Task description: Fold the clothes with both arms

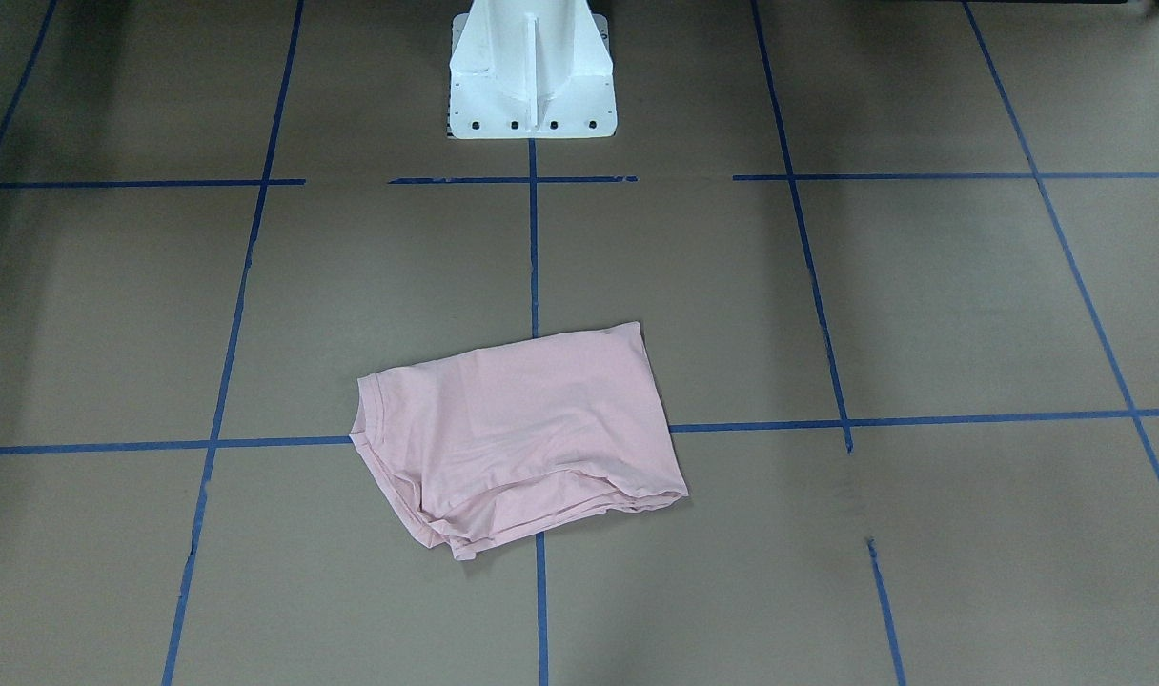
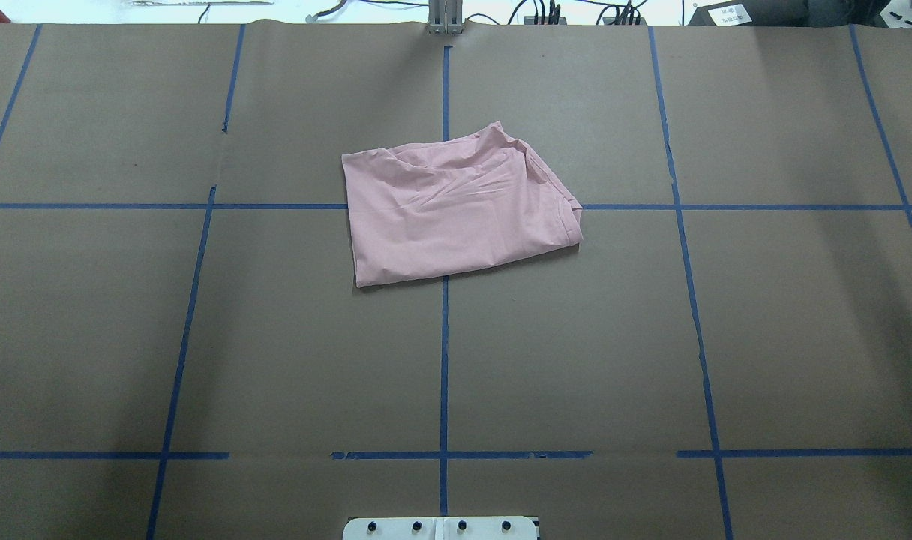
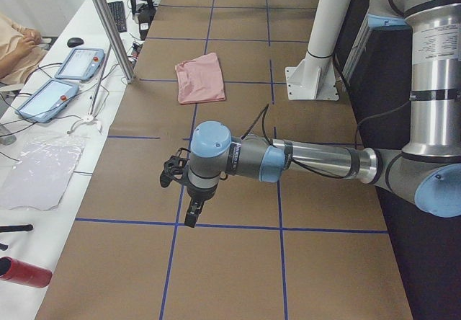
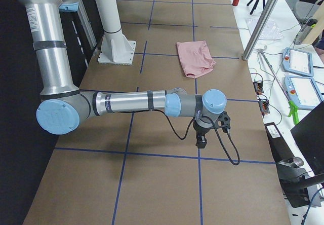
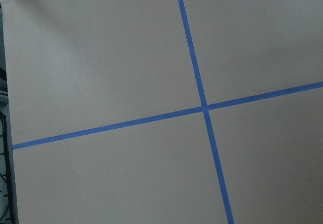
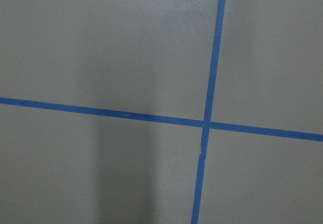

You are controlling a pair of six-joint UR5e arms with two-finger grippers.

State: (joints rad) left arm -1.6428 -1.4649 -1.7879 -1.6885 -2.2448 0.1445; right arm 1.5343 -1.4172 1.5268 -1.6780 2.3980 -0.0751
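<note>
The pale pink T-shirt [image 1: 522, 433] lies folded into a rough rectangle on the brown table, plain side up, print hidden. It also shows in the overhead view [image 2: 456, 206], the exterior left view [image 3: 199, 78] and the exterior right view [image 4: 195, 58]. My left gripper [image 3: 193, 215] hangs above the table far from the shirt, near the table's left end. My right gripper [image 4: 201, 141] hangs above the table's right end, also far from the shirt. Both show only in side views, so I cannot tell whether they are open or shut. The right wrist view shows only table and tape; the left also shows cables past the table's edge.
Blue tape lines [image 2: 444, 360] grid the brown table. The white pedestal base [image 1: 532, 71] stands at the robot's side. Beyond the far edge are metal posts [image 3: 108, 28], teach pendants [image 4: 298, 63], cables, and a person's arm [image 3: 18, 50].
</note>
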